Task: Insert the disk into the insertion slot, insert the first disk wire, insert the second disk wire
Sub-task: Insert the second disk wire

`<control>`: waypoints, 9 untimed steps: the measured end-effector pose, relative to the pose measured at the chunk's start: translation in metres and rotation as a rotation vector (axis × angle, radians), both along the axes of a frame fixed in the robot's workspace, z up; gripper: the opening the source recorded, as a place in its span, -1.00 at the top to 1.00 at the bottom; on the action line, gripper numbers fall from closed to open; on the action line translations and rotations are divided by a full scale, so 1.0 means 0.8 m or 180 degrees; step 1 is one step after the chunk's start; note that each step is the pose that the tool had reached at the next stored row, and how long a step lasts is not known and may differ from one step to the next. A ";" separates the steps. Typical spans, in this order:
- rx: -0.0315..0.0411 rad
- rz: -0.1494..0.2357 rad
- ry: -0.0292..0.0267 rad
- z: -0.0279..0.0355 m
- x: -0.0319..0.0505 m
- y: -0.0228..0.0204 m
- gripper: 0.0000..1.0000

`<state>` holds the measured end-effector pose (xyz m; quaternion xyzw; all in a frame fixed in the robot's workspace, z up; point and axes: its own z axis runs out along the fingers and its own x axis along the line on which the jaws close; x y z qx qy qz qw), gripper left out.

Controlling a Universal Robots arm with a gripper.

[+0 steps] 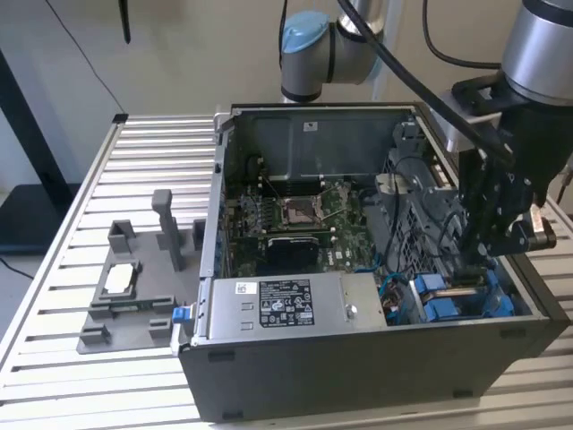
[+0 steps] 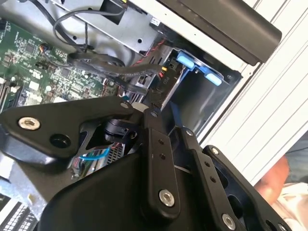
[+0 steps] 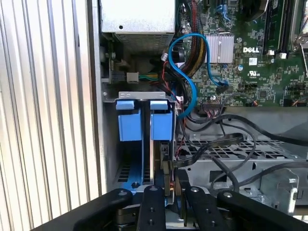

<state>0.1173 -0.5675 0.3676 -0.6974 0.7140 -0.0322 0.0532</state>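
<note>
The disk (image 3: 160,144) stands on edge in the insertion slot (image 3: 130,159), tool (image 3: 169,192) pressed together on it

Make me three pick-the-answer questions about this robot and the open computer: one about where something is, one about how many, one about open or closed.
1. Where is the black robot gripper?
A. Down inside the dark grey metal computer case, by the dark grey drive bay with blue rails
B. High above the case
C. On the floor

2. In the first wrist view, how many square blue plastic tabs sit side by side on the bay?
A. One
B. Two
C. Five

3. The case is:
A. Closed
B. Upside down
C. Open

Answers:
1 A, the exterior view shows it low at the case's right end.
2 B, a pair sits side by side.
3 C, the green circuit board shows.
</note>
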 end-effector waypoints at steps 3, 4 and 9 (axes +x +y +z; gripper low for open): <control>0.0000 0.0000 0.0002 0.0081 0.000 0.0000 0.52; 0.0000 0.0000 0.0002 0.0106 0.000 0.0000 0.52; 0.0000 0.0000 0.0002 0.0186 0.000 0.0000 0.52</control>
